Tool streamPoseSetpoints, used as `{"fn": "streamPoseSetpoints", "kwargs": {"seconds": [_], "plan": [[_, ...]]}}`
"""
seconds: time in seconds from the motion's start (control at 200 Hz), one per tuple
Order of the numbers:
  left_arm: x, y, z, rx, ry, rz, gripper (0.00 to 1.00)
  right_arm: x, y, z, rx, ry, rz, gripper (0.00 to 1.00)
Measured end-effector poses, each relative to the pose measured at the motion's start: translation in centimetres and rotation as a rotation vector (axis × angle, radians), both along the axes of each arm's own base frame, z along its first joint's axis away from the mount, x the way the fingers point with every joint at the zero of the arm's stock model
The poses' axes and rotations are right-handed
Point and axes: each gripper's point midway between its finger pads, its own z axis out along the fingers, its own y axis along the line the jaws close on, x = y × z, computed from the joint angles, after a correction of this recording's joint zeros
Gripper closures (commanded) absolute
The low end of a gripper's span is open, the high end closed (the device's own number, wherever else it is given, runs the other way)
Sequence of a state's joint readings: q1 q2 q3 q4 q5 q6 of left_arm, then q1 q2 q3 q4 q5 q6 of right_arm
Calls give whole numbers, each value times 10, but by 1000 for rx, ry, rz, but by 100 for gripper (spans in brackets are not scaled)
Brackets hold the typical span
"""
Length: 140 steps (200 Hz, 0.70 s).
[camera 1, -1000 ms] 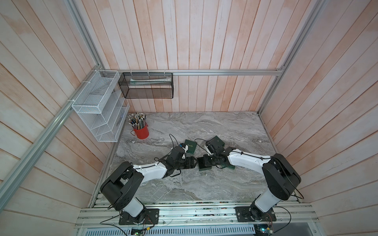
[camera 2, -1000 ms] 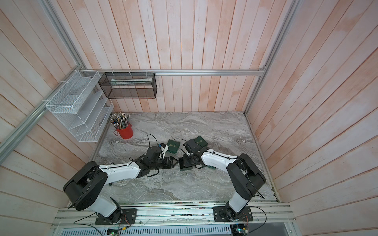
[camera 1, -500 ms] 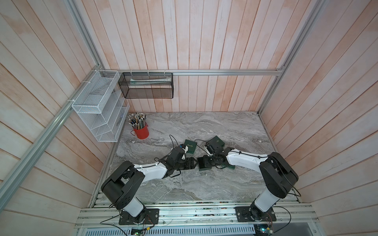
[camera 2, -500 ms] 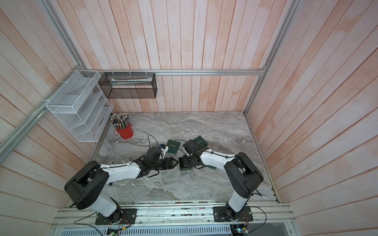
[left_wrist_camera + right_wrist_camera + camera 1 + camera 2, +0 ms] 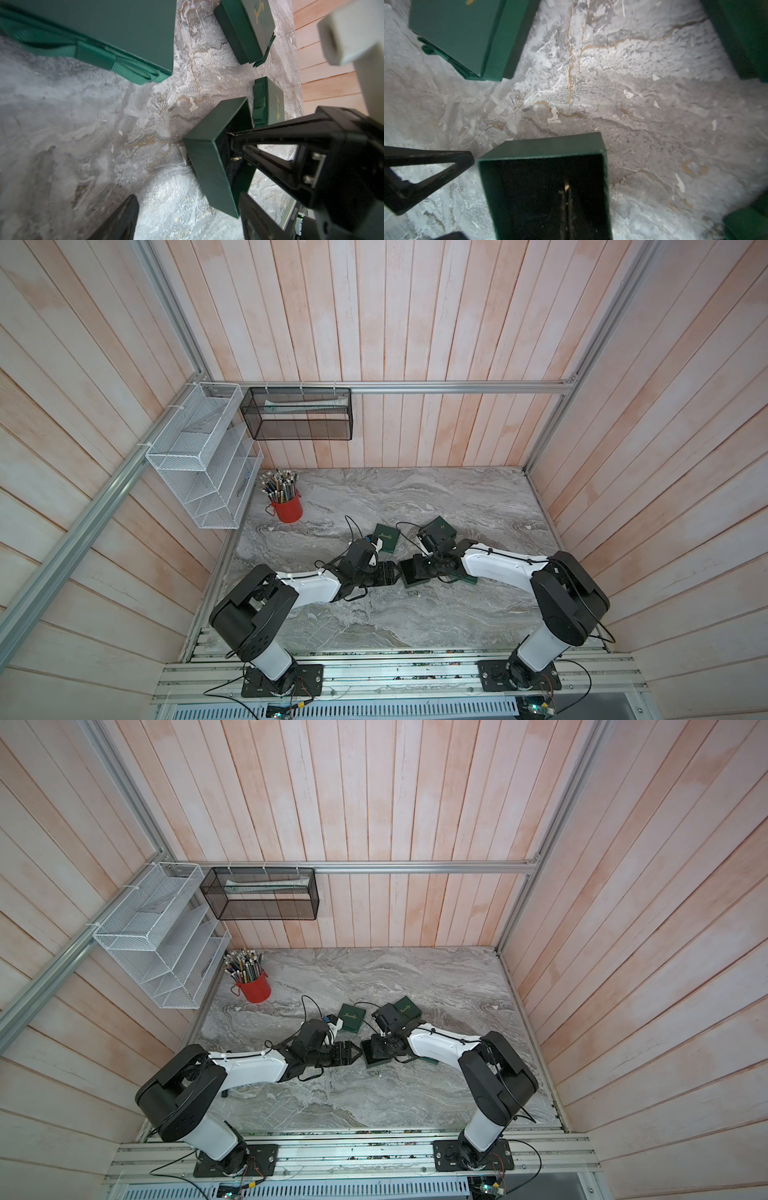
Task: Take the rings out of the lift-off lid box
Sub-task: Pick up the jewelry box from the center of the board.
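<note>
The lift-off lid box (image 5: 409,581) (image 5: 374,1060) stands open and lidless at the table's middle, dark green outside with a dark lining (image 5: 529,187). My right gripper (image 5: 566,194) (image 5: 426,567) (image 5: 384,1048) reaches down into it, shut. A tiny pale gold ring (image 5: 566,187) shows pinched at its tips. Another small ring (image 5: 235,159) glints on the lining under the right fingers (image 5: 270,135). My left gripper (image 5: 191,220) (image 5: 397,570) (image 5: 352,1051) is open just left of the box, one finger (image 5: 463,160) at the box's corner.
Closed green boxes lie behind: one (image 5: 386,538) (image 5: 249,27) by the left wrist, one (image 5: 440,526) (image 5: 272,101) behind the right wrist. A closed green box (image 5: 467,578) lies under the right forearm. A red pencil cup (image 5: 286,506) stands back left.
The right gripper's fingers have closed inside the open box. The right hand stayed in place; the left arm and its open gripper have stayed where they were.
</note>
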<state>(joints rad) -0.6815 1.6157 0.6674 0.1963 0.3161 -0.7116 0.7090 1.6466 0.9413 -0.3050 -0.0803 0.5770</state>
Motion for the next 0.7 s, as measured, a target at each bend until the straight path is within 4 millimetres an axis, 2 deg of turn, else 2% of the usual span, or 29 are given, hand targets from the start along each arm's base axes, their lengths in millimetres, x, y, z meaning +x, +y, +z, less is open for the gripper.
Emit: {"fn": "streamPoseSetpoints", "kwargs": {"seconds": [0.27,0.41,0.56,0.7], "plan": [[6,-9,3,-17,0,-15,22,4,7,23,100,-42,-17,100],[9,-11,6,-24,-8,-15,22,1,6,21,134,-27,-28,100],[14,-16,9,-36,-15,-11,27,-3,2,16,153,0,-43,100],[17,-17,2,-39,-1,-10,27,-2,1,15,187,11,-57,100]]}}
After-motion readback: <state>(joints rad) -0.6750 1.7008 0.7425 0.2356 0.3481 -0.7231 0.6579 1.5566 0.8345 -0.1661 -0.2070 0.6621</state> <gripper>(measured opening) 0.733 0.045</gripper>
